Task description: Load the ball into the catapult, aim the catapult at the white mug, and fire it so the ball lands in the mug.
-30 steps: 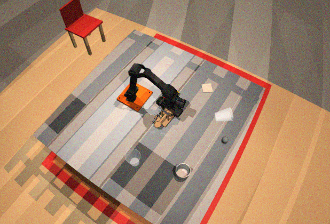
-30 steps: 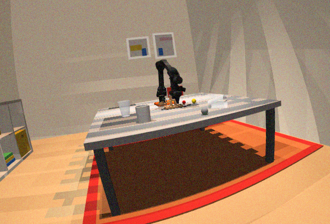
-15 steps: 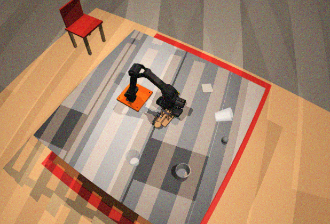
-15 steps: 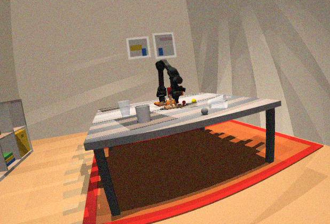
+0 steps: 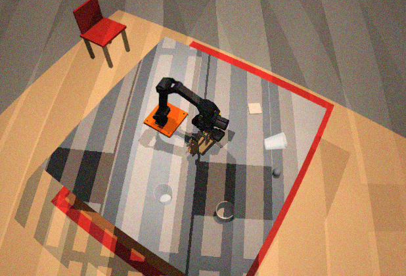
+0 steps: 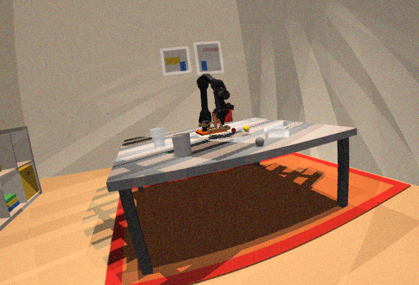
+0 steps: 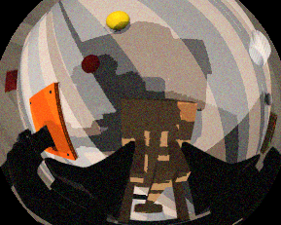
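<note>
The wooden catapult [image 5: 207, 144] [image 6: 220, 128] [image 7: 151, 116] stands on the table in front of the arm's base. My gripper [image 7: 158, 146] is low over it, fingers partly closed and shut on its frame; the exact contact is hard to see. A red ball [image 6: 233, 129] [image 7: 90, 63] and a yellow ball [image 6: 246, 128] [image 7: 118, 20] lie on the table beyond the catapult in the wrist view. A pale, see-through cup [image 5: 163, 193] [image 6: 157, 138] stands upright. A white cup [image 5: 275, 141] [image 7: 259, 48] lies on its side. Which is the mug is unclear.
A grey cup [image 5: 225, 211] [image 6: 182, 145] stands upright near the table edge. A grey ball [image 5: 276, 172] [image 6: 260, 141] lies near the tipped cup. A pale square tile [image 5: 254, 108] lies farther back. The orange base plate [image 5: 180, 114] [image 7: 49, 118] is beside the catapult.
</note>
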Controlling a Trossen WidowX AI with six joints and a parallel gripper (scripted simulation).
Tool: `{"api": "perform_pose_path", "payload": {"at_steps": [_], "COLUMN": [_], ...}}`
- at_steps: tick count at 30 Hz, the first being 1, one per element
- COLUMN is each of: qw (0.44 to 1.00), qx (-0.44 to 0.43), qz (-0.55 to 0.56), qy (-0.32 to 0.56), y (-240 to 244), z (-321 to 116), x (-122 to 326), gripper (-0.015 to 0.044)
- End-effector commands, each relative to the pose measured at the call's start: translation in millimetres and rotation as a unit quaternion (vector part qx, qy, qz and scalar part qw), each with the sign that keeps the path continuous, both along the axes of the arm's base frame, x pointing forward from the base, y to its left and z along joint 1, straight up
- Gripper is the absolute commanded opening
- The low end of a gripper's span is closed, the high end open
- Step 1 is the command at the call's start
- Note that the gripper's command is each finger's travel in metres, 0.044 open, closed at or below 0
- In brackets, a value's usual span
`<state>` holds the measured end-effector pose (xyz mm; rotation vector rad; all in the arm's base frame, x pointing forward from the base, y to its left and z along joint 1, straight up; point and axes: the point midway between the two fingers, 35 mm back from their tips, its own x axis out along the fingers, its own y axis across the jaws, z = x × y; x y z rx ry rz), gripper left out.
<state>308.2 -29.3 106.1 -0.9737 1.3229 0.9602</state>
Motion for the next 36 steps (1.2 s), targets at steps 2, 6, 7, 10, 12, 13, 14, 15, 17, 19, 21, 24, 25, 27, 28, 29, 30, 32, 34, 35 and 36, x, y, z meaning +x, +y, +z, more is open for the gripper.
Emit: {"api": "perform_pose_path", "payload": {"at_steps": [2,6,7,10,12,13,14,15,17,19,21,24,25,27,28,29,30,32,34,35,36], "qw": [0.997,0.990,0.988,0.978,0.971,0.966,0.962,0.957,0.946,0.934,0.922,0.904,0.900,0.897,0.897,0.897,0.897,0.897,0.897,0.897,0.897], "qx": [-0.002,-0.001,-0.001,0.000,0.000,0.000,0.001,0.001,0.001,0.001,0.002,0.002,0.002,0.002,0.002,0.002,0.002,0.002,0.002,0.002,0.002], "qz": [-0.071,-0.140,-0.157,-0.207,-0.241,-0.258,-0.274,-0.291,-0.323,-0.356,-0.388,-0.427,-0.436,-0.443,-0.443,-0.443,-0.443,-0.443,-0.443,-0.443,-0.443], "qy": [-0.006,-0.006,-0.006,-0.006,-0.006,-0.006,-0.006,-0.006,-0.006,-0.007,-0.007,-0.007,-0.007,-0.008,-0.008,-0.008,-0.008,-0.008,-0.008,-0.008,-0.008], "y": [-25,-48,-54,-72,-84,-91,-97,-104,-117,-131,-145,-166,-170,-176,-176,-176,-176,-177,-177,-177,-177], "z": [5,5,5,5,5,5,5,5,5,5,5,5,5,5,5,5,5,3,0,-2,-4], "x": [6,8,8,9,10,10,10,10,10,9,9,9,9,9,9,9,9,10,10,10,10], "gripper": [0.0000,0.0000,0.0000,0.0000,0.0000,0.0000,0.0000,0.0000,0.0000,0.0000,0.0000,0.0000,0.0000,0.0000,0.0000,0.0000,0.0000,0.0000,0.0000,0.0000,0.0000]}}
